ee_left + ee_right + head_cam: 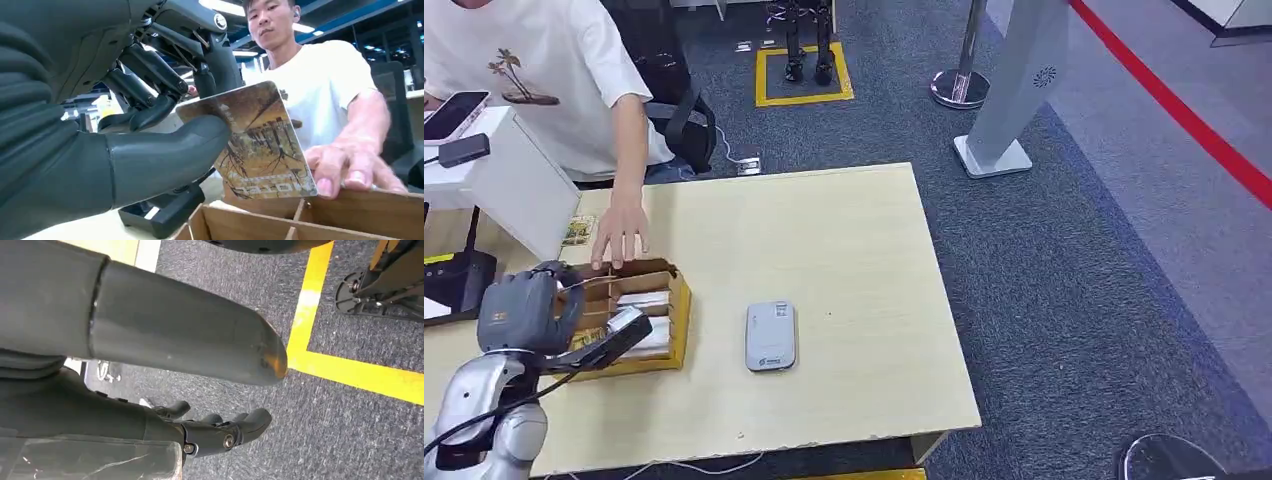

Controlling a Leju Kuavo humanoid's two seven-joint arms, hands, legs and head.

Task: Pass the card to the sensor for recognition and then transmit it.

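**Robot's left hand holds a picture card above the card box**

Grey carpet with a red line and yellow floor markings surrounds a pale wooden table (824, 230), seen from the robot's head. At the table's 9 o'clock side sits an open brown cardboard box with dividers (674, 310), holding stacked cards. A person in a white T-shirt (554, 70) sits at 11 o'clock, one hand (620, 238) resting on the box's far rim. Near the table's centre, at 3 o'clock from the box, lies a flat grey rectangular card sensor (770, 336), well apart from the box.

The robot's left hand (150, 145) pinches a thin brown-and-gold printed card (260, 145) between thick grey thumb and darker fingers, just above the box. The card looks light, stiff and glossy, so probably slippery; the pinch at one short end seems the sensible hold, leaving the rest free to lay over the sensor.

The robot's right hand (210, 432) hangs over the carpet, holding nothing, its fingers loosely curled; whether they are fully closed I cannot tell.
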